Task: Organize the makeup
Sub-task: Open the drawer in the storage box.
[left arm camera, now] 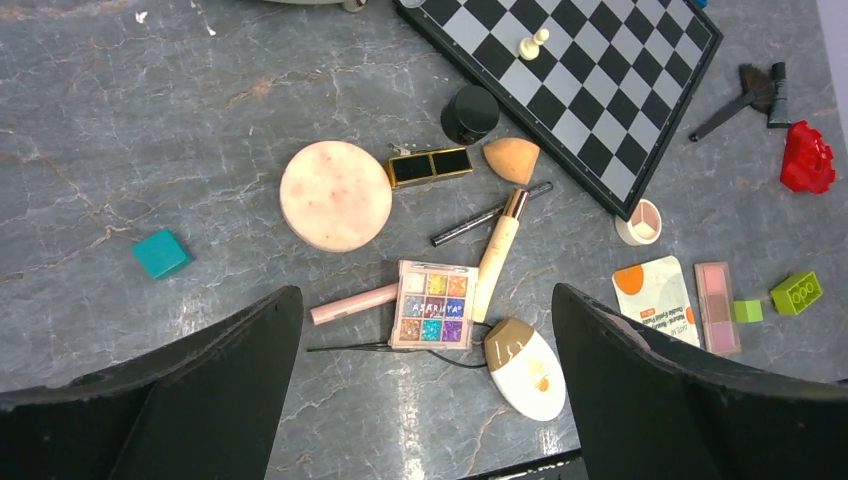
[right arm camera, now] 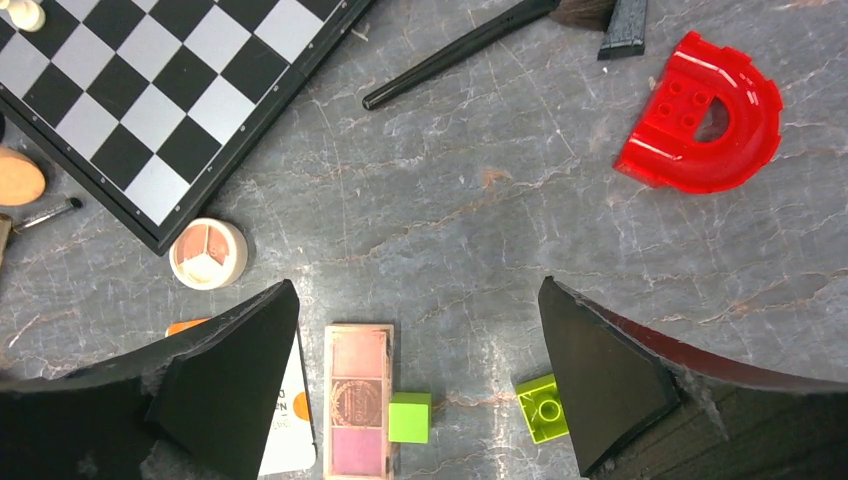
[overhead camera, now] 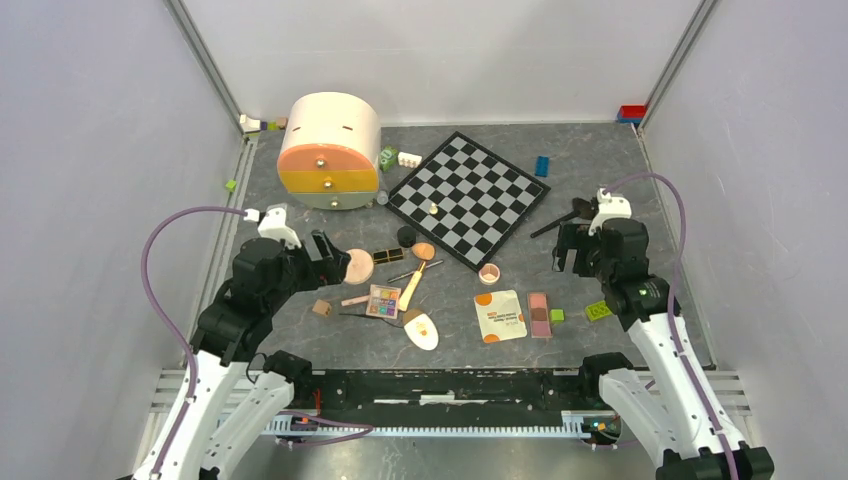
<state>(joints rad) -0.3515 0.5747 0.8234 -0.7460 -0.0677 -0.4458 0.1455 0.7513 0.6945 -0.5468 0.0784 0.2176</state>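
Left hand [left arm camera: 425,292] spread wide, holding nothing, right hand [right arm camera: 415,283] spread wide, holding nothing

2 palettes [left arm camera: 433,304] [left arm camera: 716,306], 1 compact [left arm camera: 335,195], 1 sachet [left arm camera: 655,297], 1 chessboard [left arm camera: 600,90].

The right end effector [right arm camera: 415,300] hangs open above the blush palette [right arm camera: 358,412], a green cube [right arm camera: 409,417] just beside it

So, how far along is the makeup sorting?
Nothing looks done: the round compact, eyeshadow palette, blush palette and sachet lie scattered on the table. Nothing in hand: both pairs of jaws stand open and empty. Everything is left to sort.
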